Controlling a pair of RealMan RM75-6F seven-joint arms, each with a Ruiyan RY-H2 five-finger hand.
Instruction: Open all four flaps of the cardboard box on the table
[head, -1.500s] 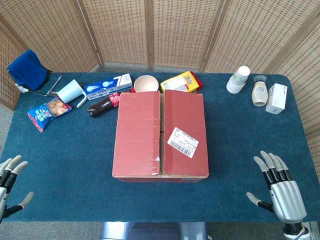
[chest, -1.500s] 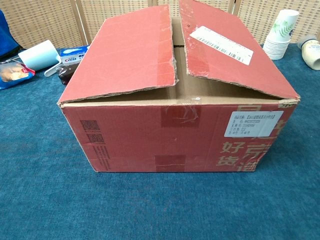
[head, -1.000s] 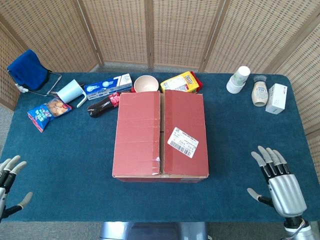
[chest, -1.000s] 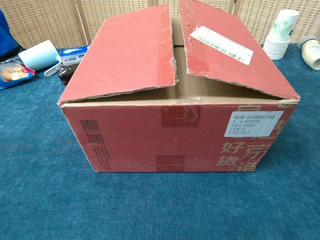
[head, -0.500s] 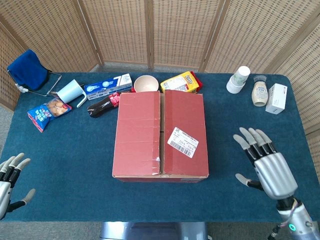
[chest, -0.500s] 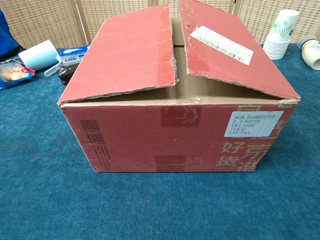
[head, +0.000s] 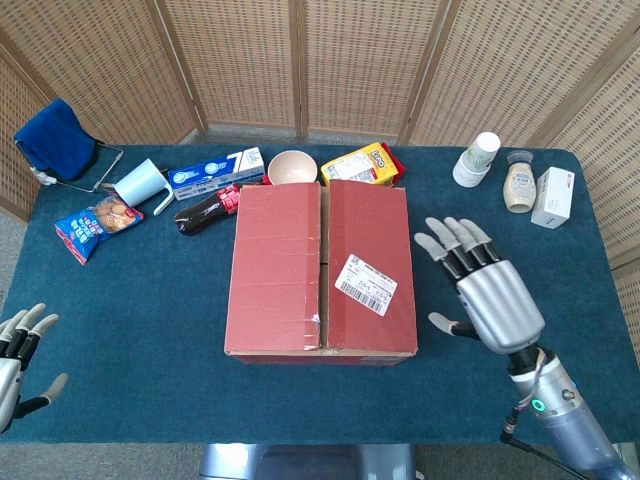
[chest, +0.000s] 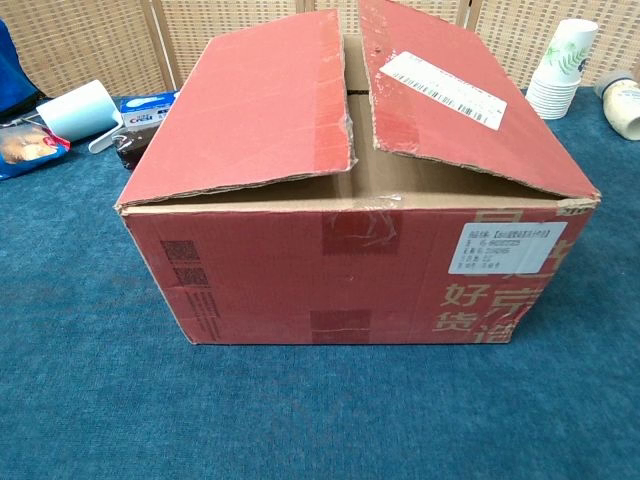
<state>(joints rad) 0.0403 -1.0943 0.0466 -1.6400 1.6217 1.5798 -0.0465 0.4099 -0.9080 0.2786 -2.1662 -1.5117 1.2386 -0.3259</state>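
Cardboard box sits mid-frame in head view, top flaps down w/ a narrow gap betw. them; unchanged vs earlier frames. Right hand has moved up and left from the lower right corner, now just beside the box's right edge, fingers spread, holding nothing, not touching. Left hand at the lower left edge, fingers spread, about where it was.

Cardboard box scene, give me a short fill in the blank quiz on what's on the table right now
1. The white shipping label sits on the box's ____ top flap.
2. The right hand holds ____.
3. Both top flaps of the cardboard box are still ____.
4. The bowl sits ____ the box.

Missing words: right; nothing; closed; behind
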